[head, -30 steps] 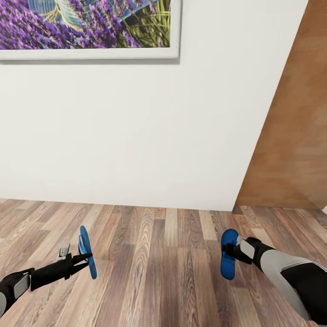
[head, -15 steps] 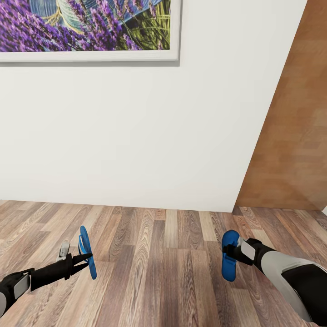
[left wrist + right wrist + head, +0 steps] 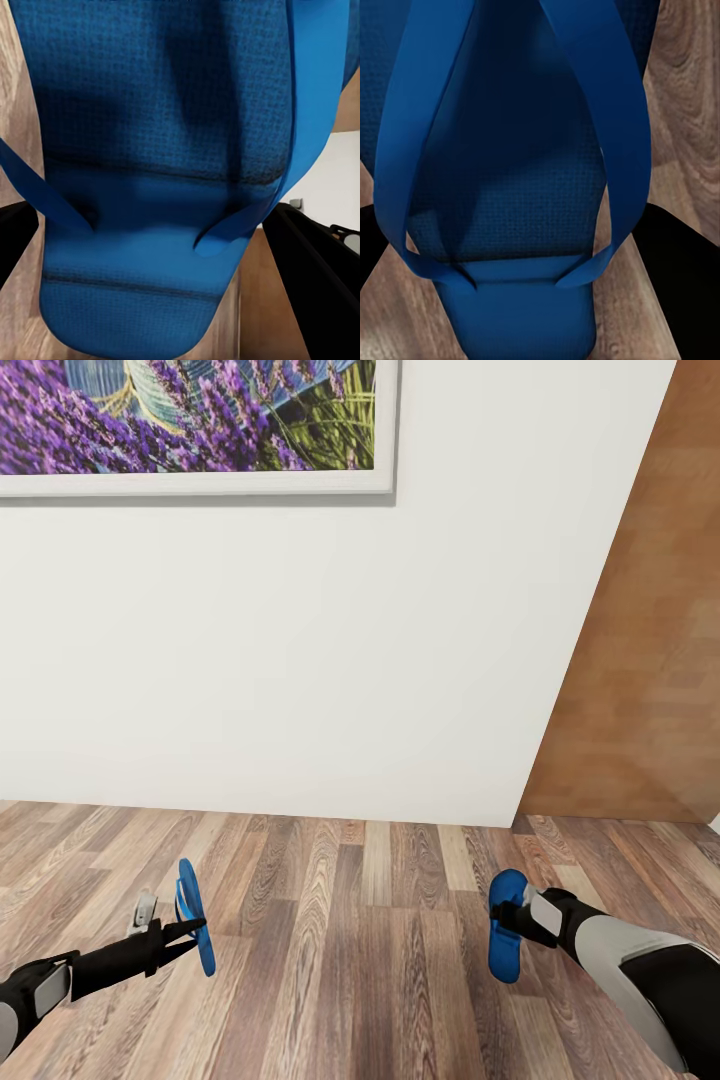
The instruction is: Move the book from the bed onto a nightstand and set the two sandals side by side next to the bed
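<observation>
I hold one bright blue sandal in each hand above the wood-plank floor. The left sandal (image 3: 191,916) hangs on edge with my left gripper (image 3: 190,932) shut on it. The right sandal (image 3: 505,925) is also on edge, and my right gripper (image 3: 508,922) is shut on it. Up close, the left wrist view has the left sandal's sole and straps (image 3: 165,187) between dark fingers (image 3: 315,277). The right wrist view has the other sandal (image 3: 517,187) the same way. The book, bed and nightstand are out of view.
A white wall (image 3: 300,660) stands straight ahead, close, with a framed lavender picture (image 3: 190,420) high on it. A brown wooden door (image 3: 650,660) is at the right. Wood-plank floor (image 3: 360,960) runs between my arms.
Almost nothing differs. The view has drifted very slightly, and both sandals sit a few pixels lower and to the right. Both grips are unchanged.
</observation>
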Tool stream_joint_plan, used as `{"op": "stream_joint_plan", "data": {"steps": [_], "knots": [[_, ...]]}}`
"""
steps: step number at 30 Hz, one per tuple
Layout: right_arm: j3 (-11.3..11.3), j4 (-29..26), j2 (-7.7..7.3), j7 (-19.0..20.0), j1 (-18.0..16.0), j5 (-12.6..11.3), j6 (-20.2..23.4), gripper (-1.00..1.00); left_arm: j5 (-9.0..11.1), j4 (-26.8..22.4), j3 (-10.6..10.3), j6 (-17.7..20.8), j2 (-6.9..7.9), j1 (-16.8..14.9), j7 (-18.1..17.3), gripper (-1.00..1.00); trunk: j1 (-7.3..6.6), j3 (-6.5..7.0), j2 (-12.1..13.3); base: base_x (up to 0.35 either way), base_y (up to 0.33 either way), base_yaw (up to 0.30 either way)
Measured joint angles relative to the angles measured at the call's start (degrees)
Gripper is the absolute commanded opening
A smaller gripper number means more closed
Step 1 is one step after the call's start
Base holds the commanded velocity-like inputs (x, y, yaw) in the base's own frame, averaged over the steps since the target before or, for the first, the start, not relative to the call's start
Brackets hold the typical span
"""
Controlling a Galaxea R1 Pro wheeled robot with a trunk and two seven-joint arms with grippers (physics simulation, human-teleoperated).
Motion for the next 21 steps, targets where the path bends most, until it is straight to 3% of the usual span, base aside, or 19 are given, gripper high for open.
{"op": "stream_joint_plan", "data": {"steps": [6, 17, 21], "knots": [[0.0, 0.0, 0.02, 0.1, 0.0, 0.0, 0.0, -1.0, 0.0, 0.0, 0.0, 0.0, -0.03, 0.0, 0.0, -1.0, 0.0, 0.0, 0.0, 0.0, 0.0, 0.0], [0.0, 0.0, 0.01, 0.1, 0.0, 0.0, 0.1, -1.0, 0.0, 0.0, 0.0, 0.0, -0.11, 0.0, 0.1, -1.0, -0.29, 2.43, 0.1, 0.0, 0.0, 0.0], [0.0, 0.0, 0.01, 0.0, 0.0, 0.0, 0.0, -1.0, 0.0, 0.0, -0.1, 0.0, -0.12, 0.0, 0.1, -1.0, -0.28, 2.44, 0.1, 0.0, 0.0, 0.0]]}}
